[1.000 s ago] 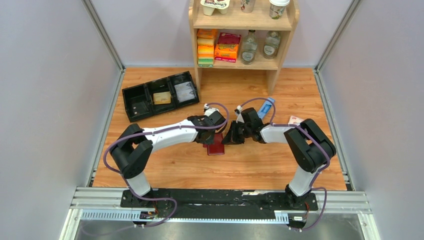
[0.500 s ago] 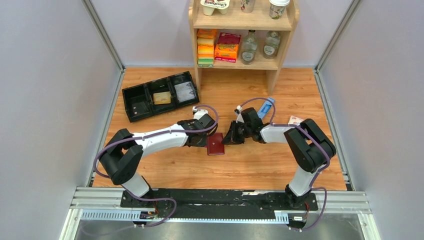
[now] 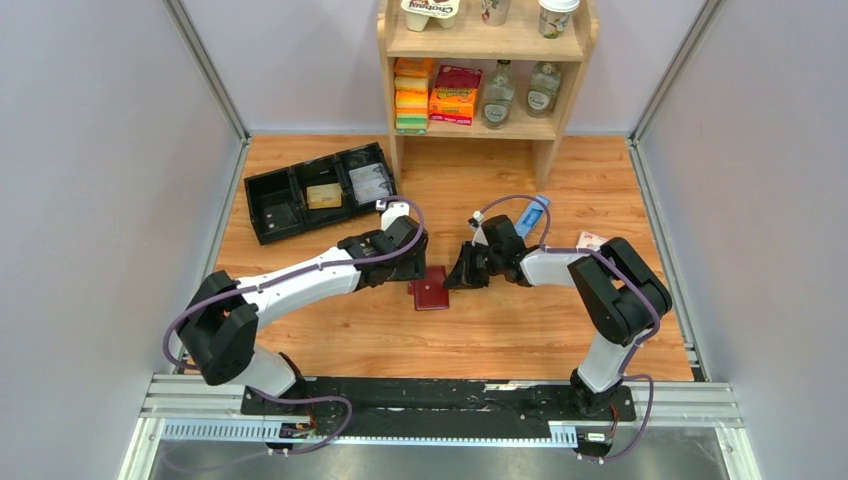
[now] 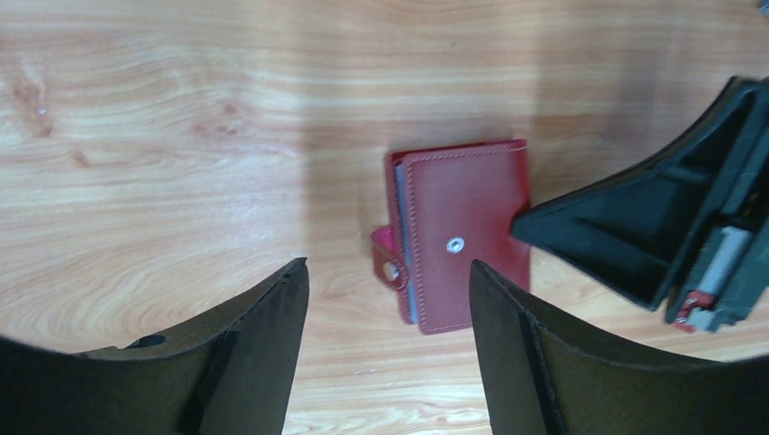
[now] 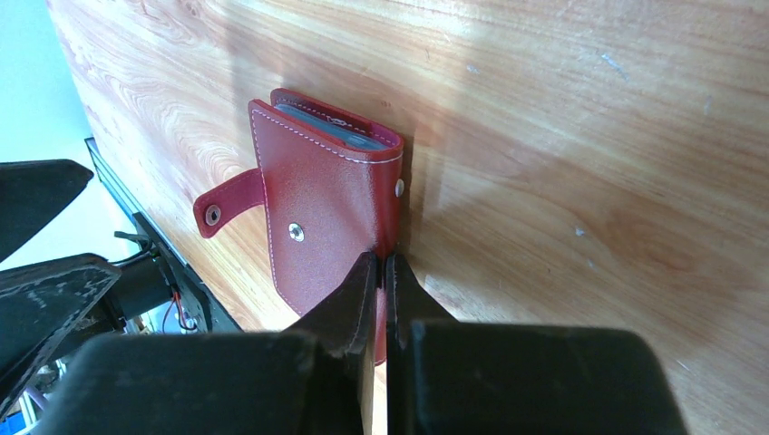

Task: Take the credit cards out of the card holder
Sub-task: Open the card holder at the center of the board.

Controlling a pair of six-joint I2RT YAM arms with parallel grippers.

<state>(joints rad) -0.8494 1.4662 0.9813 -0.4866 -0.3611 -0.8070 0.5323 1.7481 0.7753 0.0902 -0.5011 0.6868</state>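
Note:
The card holder (image 3: pixel 432 289) is a small maroon wallet on the wooden table, folded over with its snap tab (image 5: pixel 222 204) hanging loose. Pale blue-grey sleeve edges (image 5: pixel 334 123) show at its open side, and I cannot make out any credit cards inside. My right gripper (image 5: pixel 382 259) is shut on the card holder's (image 5: pixel 317 204) folded edge, holding it tilted up off the wood. My left gripper (image 4: pixel 388 265) stands open just left of the card holder (image 4: pixel 464 237), touching nothing. Pale grey flat cards (image 3: pixel 370 182) lie in the tray's right compartment.
A black three-part tray (image 3: pixel 262 210) sits at the back left with a tan block (image 3: pixel 324 195) in its middle part. A wooden shelf (image 3: pixel 545 150) with boxes and bottles stands at the back. A long blue box (image 3: pixel 532 214) and a pink-white box (image 3: pixel 590 240) lie behind the right arm.
My left gripper has opened and lifted up off the card holder. The right gripper and the card holder have stayed in place.

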